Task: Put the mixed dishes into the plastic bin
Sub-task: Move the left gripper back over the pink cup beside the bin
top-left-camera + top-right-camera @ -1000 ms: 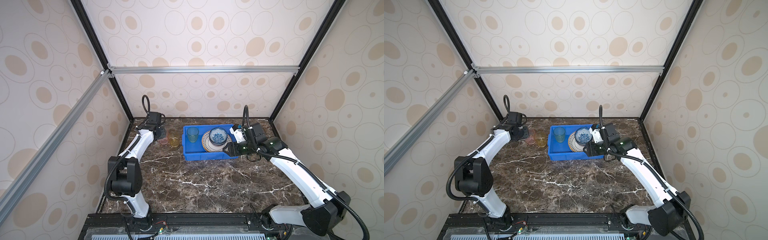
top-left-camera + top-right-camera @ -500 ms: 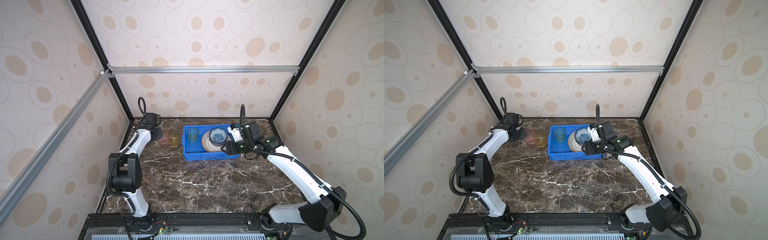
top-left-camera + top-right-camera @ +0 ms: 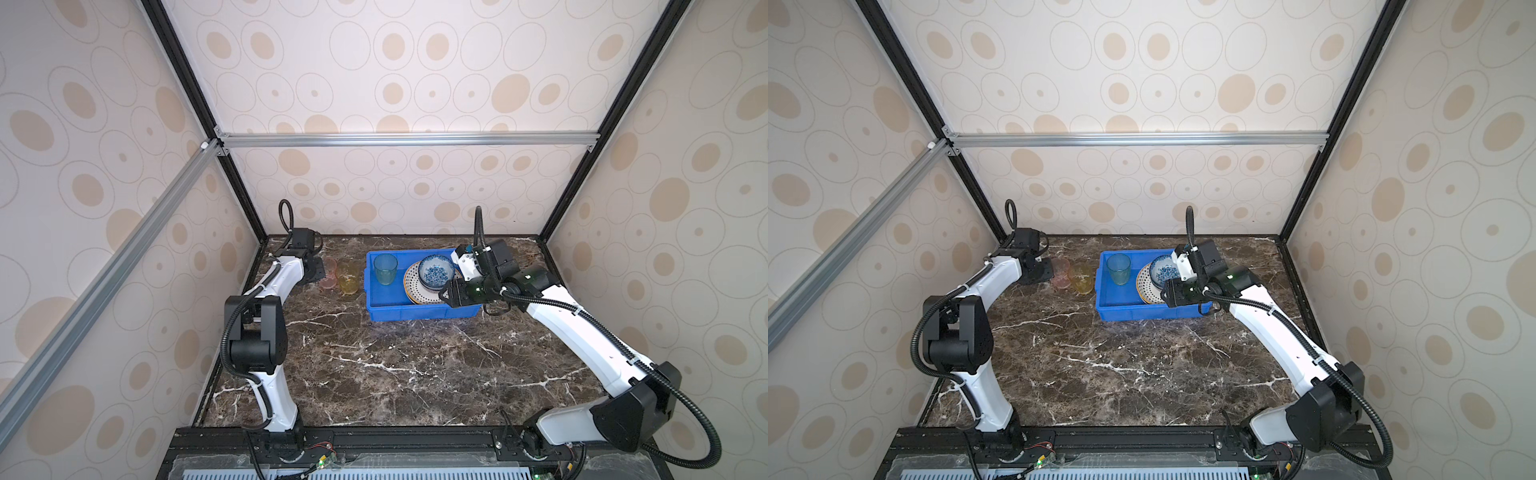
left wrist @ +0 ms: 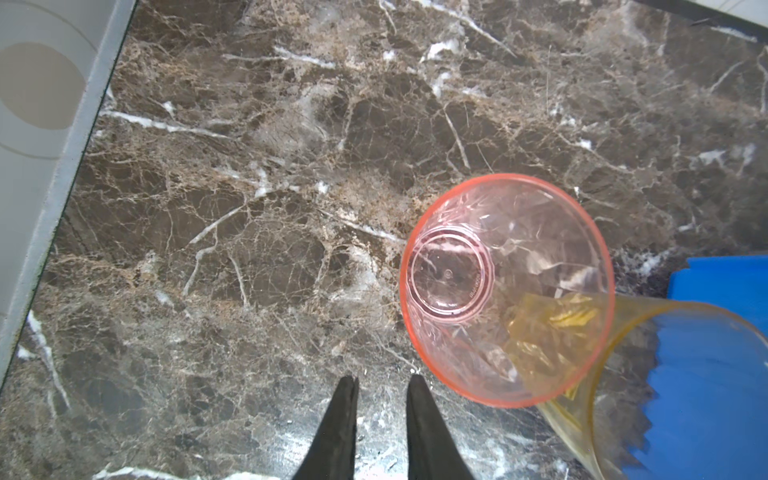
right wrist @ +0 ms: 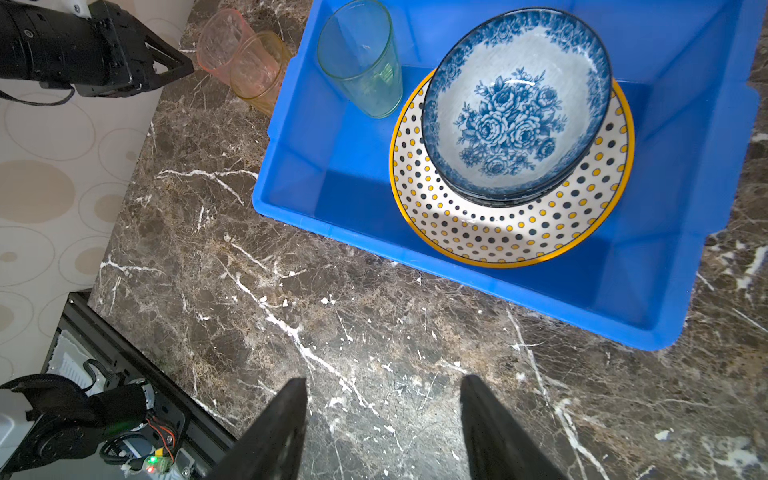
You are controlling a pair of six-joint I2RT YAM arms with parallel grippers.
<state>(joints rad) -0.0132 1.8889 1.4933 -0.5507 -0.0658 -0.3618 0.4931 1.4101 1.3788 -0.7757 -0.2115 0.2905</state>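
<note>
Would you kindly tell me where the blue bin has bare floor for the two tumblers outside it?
In the bin, bare floor lies at the near-left corner, between the green tumbler, the dotted plate and the near wall. Crowded around the bowl.

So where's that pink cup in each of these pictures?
Both top views: pink tumbler on the table, left of the plastic bin.
Left wrist: pink tumbler seen from above, near the left gripper.
Right wrist: pink tumbler beyond the bin's corner.
Shared landmark: amber tumbler beside it.
</note>
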